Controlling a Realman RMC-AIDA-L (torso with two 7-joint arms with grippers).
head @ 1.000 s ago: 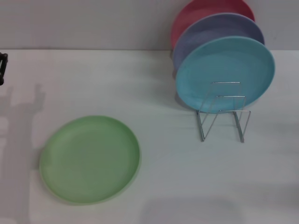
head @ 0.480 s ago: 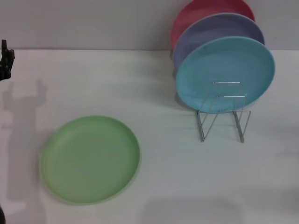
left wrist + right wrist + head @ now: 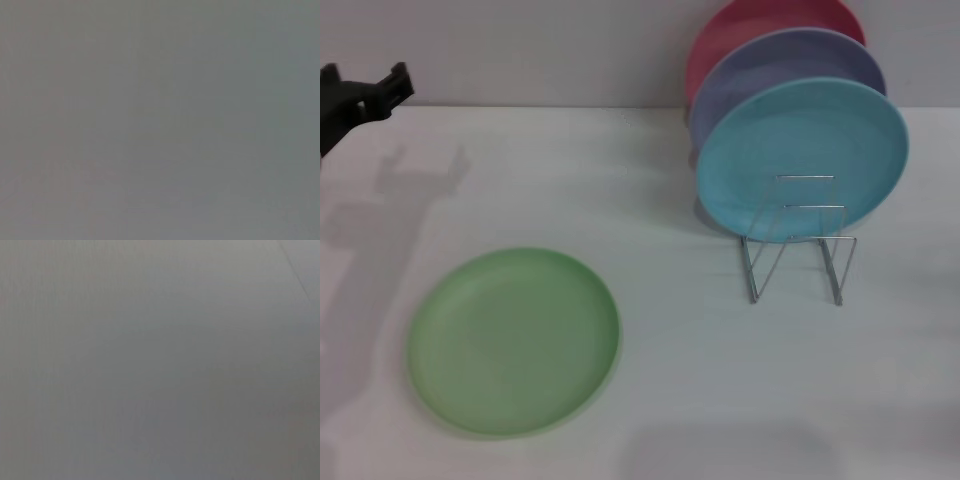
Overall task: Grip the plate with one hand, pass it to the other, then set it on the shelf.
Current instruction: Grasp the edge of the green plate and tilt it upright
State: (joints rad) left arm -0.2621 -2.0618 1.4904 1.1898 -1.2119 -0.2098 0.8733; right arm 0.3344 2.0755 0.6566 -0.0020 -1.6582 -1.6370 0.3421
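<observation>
The light green plate [image 3: 513, 340] lies flat on the white table at the front left, with nothing touching it. The shelf [image 3: 798, 242], a small silver wire rack, stands at the right and holds upright plates in its rear slots. My left gripper [image 3: 365, 80] hangs at the far left edge, low above the table's back and well behind the plate. Its two black fingers stand apart, open, with nothing between them. The right gripper is out of view. Both wrist views show only plain grey.
On the rack stand a turquoise plate [image 3: 802, 150], a lavender plate [image 3: 785, 70] and a pink plate [image 3: 760, 25], one behind another. The rack's front loops hold nothing. A grey wall runs along the back of the table [image 3: 650, 400].
My left gripper has come further into view from the left edge, moving right and slightly up, and its shadow on the table shifted right. The plate and rack have not moved.
</observation>
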